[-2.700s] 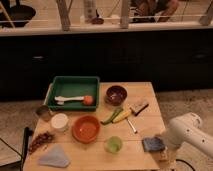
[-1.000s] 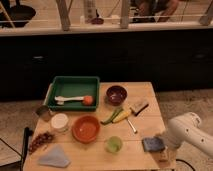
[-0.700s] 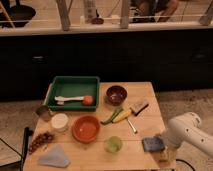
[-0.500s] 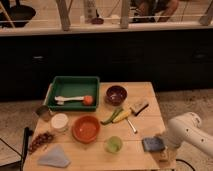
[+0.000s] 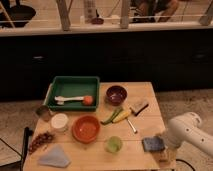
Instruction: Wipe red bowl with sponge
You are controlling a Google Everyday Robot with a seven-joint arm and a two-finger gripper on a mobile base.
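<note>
The red bowl (image 5: 86, 128) sits empty on the wooden table (image 5: 145, 97), left of centre near the front. The sponge (image 5: 152, 144), a small flat blue-grey square pad, lies near the table's front right corner. The gripper (image 5: 161, 146) is at the end of the white arm (image 5: 187, 131) that reaches in from the right, right at the sponge's right edge. The green cup (image 5: 114, 144) stands between the bowl and the sponge.
A green tray (image 5: 73, 85) at the back left holds a white utensil and an orange ball. A dark purple bowl (image 5: 116, 94), a tan-and-dark brush (image 5: 139, 107), a green and a yellow vegetable (image 5: 116, 116), a white cup (image 5: 59, 122), grapes (image 5: 41, 141) and a grey cloth (image 5: 54, 157) are also on the table.
</note>
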